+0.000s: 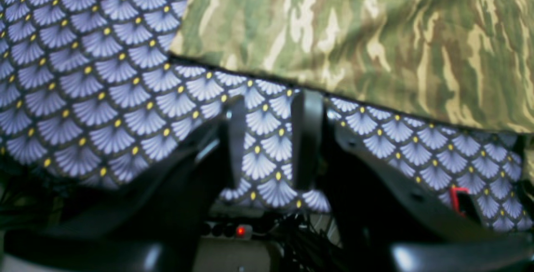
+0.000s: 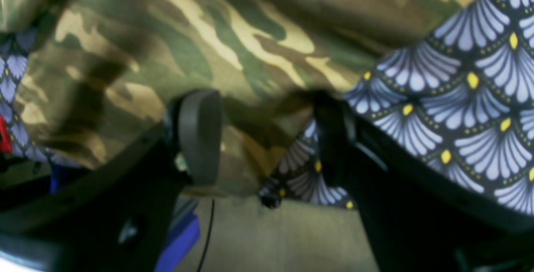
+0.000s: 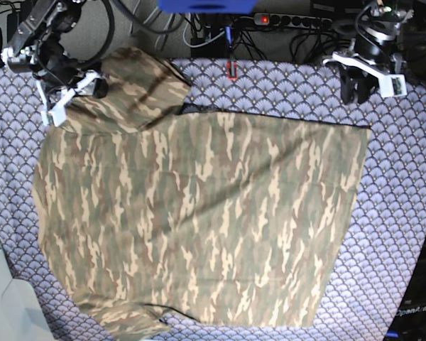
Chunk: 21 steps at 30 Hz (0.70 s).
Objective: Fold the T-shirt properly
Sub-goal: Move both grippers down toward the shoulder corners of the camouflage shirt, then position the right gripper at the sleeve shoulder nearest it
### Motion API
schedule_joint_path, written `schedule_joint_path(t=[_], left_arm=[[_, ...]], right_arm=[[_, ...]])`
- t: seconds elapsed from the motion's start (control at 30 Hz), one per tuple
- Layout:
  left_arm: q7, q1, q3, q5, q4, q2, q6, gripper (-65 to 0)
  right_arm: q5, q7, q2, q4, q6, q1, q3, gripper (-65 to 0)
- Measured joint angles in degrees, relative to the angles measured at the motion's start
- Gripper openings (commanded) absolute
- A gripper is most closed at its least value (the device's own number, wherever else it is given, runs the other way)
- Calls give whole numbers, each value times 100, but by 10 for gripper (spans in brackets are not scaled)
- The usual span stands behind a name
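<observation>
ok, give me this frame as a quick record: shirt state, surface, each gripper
shirt: camouflage T-shirt, spread flat, one sleeve at the far corner by the right gripper
surface: purple scallop tablecloth
left gripper: over bare cloth just off the shirt's edge, fingers apart, nothing between them
right gripper: open, at the shirt's edge, shirt fabric below its fingers, not closed on it
fold: not begun

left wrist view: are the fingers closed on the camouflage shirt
No, the fingers stand apart over purple scallop-patterned tablecloth, short of the camouflage cloth T-shirt.
</observation>
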Motion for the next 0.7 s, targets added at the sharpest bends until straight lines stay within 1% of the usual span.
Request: schedule_joint_path(t=[0.47,0.6,0.7], left_arm=[[0,0,-2,2,0,2,0,-461],[0,0,0,0,0,4,0,-461],[0,0,0,0,0,7,0,-461]], right_arm=[[-22,31,-42,-7,-2,0,13,-285],[223,31,-116,-55,4,31,376,-285],[243,31,-140,-61,48,35,483,-285]])
